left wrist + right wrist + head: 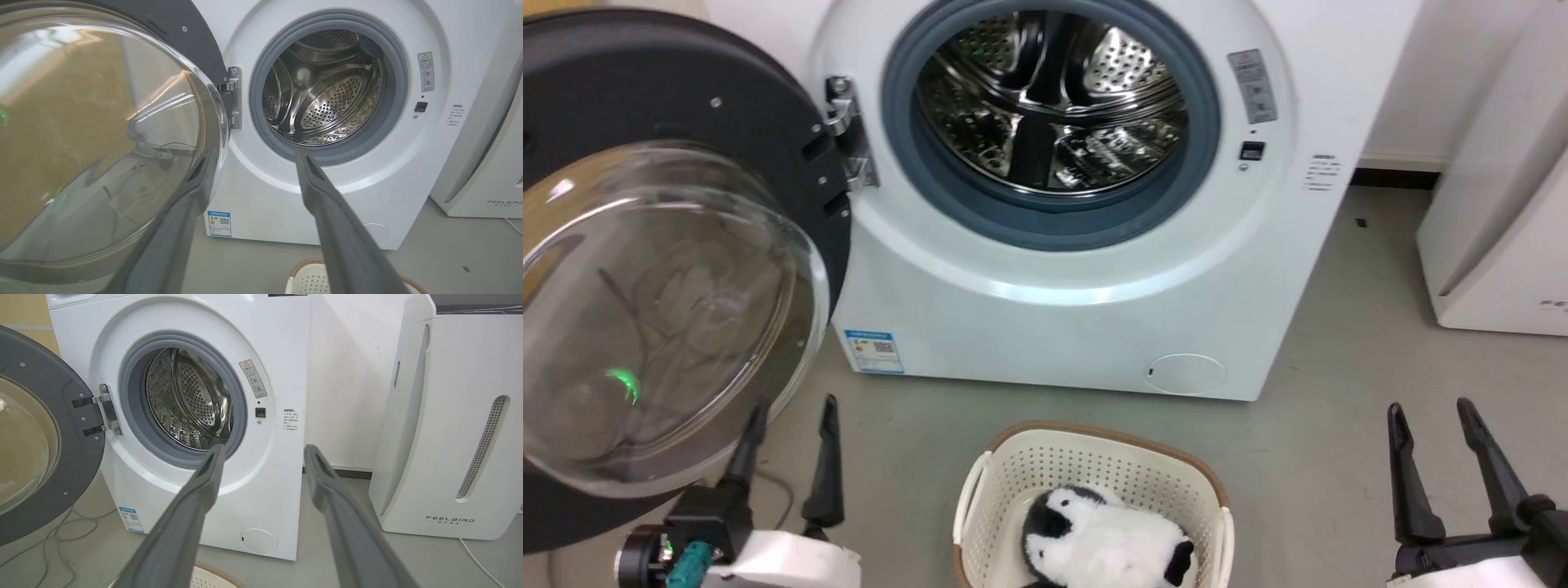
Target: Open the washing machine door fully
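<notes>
**Door swung wide, both claws released**

Left claw (795, 406) spread, gripping nothing, with its outer finger just beside the glass bowl of the washing machine door (645, 82); right claw (1429, 406) likewise spread, well apart; the door hangs open on its hinge at the washing machine's (1094, 327) left side, and the drum (1054, 98) is exposed.

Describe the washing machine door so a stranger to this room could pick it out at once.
Find the white front-loading washing machine with the steel drum. A metal hinge on the left of its opening carries the washing machine door, swung open. Unlike the grey rubber ring around the drum, it is a broad black disc with a bulging clear glass bowl at its centre.
</notes>
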Motion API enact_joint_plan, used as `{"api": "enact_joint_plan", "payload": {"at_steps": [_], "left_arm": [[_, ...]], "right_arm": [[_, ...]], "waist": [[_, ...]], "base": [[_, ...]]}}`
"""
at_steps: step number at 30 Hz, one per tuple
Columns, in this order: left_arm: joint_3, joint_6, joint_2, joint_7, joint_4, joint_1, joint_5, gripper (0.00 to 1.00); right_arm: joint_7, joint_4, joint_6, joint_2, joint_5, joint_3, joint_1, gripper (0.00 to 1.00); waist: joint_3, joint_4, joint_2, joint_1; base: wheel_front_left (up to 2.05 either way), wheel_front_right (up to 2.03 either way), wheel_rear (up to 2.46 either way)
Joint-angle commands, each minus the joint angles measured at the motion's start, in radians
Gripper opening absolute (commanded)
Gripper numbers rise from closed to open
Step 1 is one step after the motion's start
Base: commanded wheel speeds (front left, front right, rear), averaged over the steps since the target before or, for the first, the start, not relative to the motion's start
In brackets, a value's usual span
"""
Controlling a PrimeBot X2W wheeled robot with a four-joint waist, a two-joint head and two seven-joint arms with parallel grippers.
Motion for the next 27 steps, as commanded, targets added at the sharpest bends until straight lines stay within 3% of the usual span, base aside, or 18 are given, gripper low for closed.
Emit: {"api": "enact_joint_plan", "payload": {"at_steps": [1, 8, 9, 27], "left_arm": [[-0.004, -0.001, 0.000, 0.002, -0.003, 0.015, -0.008, 1.00], [-0.020, 0.004, 0.000, 0.002, -0.001, 0.034, -0.031, 1.00], [-0.021, 0.001, -0.001, 0.000, 0.002, 0.023, -0.028, 0.00], [-0.032, 0.015, -0.001, 0.030, -0.012, 0.023, -0.017, 0.00]], "right_arm": [[-0.004, 0.003, 0.001, 0.003, 0.005, 0.001, 0.014, 1.00], [-0.004, 0.010, 0.001, 0.003, 0.009, 0.009, 0.023, 1.00], [0.001, 0.007, 0.000, 0.000, 0.004, 0.007, 0.015, 0.00], [0.030, 0.010, 0.000, 0.000, -0.006, 0.020, 0.004, 0.00]], "waist": [[-0.003, -0.010, -0.0001, 0.0001], [-0.004, -0.040, -0.0001, 0.0001], [-0.004, -0.038, -0.0001, 0.0001], [-0.004, -0.047, -0.0001, 0.0001]], "base": [[0.00, 0.00, 0.00], [0.00, 0.00, 0.00], [0.00, 0.00, 0.00], [0.00, 0.00, 0.00]]}}
